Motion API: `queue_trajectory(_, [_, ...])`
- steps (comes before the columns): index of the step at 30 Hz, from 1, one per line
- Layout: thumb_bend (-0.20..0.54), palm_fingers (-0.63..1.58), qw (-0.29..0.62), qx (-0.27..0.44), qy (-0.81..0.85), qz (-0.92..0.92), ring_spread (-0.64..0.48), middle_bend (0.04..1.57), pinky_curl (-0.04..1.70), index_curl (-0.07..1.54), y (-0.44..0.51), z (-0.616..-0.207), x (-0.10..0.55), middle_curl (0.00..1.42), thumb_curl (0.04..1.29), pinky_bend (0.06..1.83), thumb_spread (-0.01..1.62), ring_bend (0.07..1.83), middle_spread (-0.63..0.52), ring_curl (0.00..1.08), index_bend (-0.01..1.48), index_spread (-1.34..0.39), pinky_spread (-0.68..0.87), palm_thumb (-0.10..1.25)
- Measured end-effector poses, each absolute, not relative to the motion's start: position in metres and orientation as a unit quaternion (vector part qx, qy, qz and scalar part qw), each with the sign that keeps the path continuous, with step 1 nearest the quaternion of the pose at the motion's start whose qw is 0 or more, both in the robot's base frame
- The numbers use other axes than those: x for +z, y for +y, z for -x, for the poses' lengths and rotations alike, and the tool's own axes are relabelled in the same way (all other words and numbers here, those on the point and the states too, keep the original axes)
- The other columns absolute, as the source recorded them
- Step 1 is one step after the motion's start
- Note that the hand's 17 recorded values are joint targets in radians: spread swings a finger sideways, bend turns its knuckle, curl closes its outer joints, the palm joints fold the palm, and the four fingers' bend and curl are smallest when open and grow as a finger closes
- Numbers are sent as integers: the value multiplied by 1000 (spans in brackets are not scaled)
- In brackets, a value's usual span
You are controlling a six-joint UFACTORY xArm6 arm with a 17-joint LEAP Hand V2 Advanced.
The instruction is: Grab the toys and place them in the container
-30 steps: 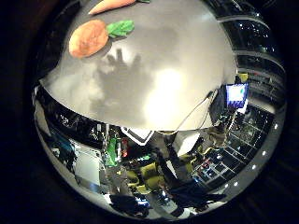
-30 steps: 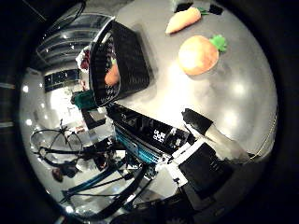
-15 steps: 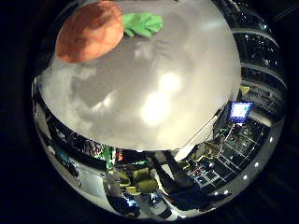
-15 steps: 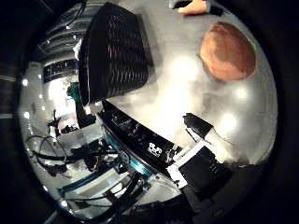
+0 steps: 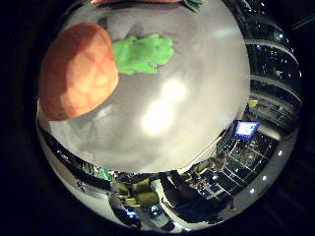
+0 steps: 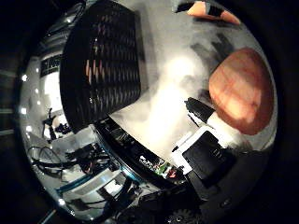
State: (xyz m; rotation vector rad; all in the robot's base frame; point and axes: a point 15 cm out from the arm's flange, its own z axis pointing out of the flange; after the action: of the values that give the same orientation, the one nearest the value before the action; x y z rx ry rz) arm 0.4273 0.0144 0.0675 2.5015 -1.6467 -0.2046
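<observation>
Black basket [image 6: 100,74] only thumb-side; toy's green leaf [image 5: 142,53] little-finger-side.

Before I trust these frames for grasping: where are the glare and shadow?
Little finger side view: bright glare on the table beside the round orange toy. Thumb side view: glare between the black basket and that toy, the hand casting dark shadows nearby.

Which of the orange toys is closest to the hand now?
The round orange toy with green leaves; it fills much of both palm views, while the longer orange toy lies farther along the table.
</observation>
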Motion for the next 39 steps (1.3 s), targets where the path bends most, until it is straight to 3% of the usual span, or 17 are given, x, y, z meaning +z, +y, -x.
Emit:
queue_trajectory(3, [-24, 444, 73, -69, -554, -826, -118, 332, 253, 283, 4, -427, 65, 362, 482, 415, 868, 448, -168, 264, 166, -402, 283, 986])
queue_trajectory(6, [-27, 703, 76, -67, -560, -822, -224, 390, 246, 281, -8, -427, 65, 379, 482, 485, 870, 599, -237, 290, 165, -421, 111, 979])
queue_trajectory(8, [-31, 966, 76, -68, -566, -818, -292, 451, 280, 287, -15, -427, 65, 412, 479, 644, 861, 728, -282, 338, 167, -448, -110, 966])
queue_trajectory(9, [-31, 994, 76, -67, -568, -817, -318, 460, 294, 288, -18, -427, 65, 424, 477, 708, 858, 762, -302, 356, 164, -460, -225, 954])
queue_trajectory(10, [-35, 1134, 76, -67, -568, -817, -329, 510, 314, 303, -19, -427, 65, 449, 475, 767, 852, 808, -312, 379, 190, -470, -318, 939])
queue_trajectory(14, [-31, 1276, 73, -64, -576, -812, -309, 693, 383, 413, -32, -429, 67, 548, 465, 888, 862, 924, -304, 453, 348, -490, -465, 910])
queue_trajectory(17, [-27, 1399, 66, -55, -583, -808, -275, 856, 440, 512, -40, -433, 76, 611, 460, 995, 878, 994, -260, 491, 540, -473, -425, 904])
queue_trajectory(21, [-31, 1305, 51, -32, -587, -807, -242, 1061, 556, 674, -45, -441, 100, 684, 448, 1188, 906, 1154, -196, 565, 839, -394, -330, 874])
queue_trajectory(26, [-27, 1239, 25, 9, -594, -804, -209, 1202, 665, 759, -52, -452, 149, 716, 448, 1279, 934, 1300, -149, 623, 1069, -292, -254, 855])
queue_trajectory(31, [-23, 1191, 2, 34, -575, -818, -194, 1283, 771, 759, -20, -446, 210, 705, 457, 1298, 954, 1366, -125, 640, 1142, -240, -207, 854])
queue_trajectory(39, [-23, 1177, -39, -6, -511, -859, -182, 1322, 910, 738, 112, -408, 253, 674, 467, 1245, 962, 1415, -115, 633, 1180, -219, -178, 856])
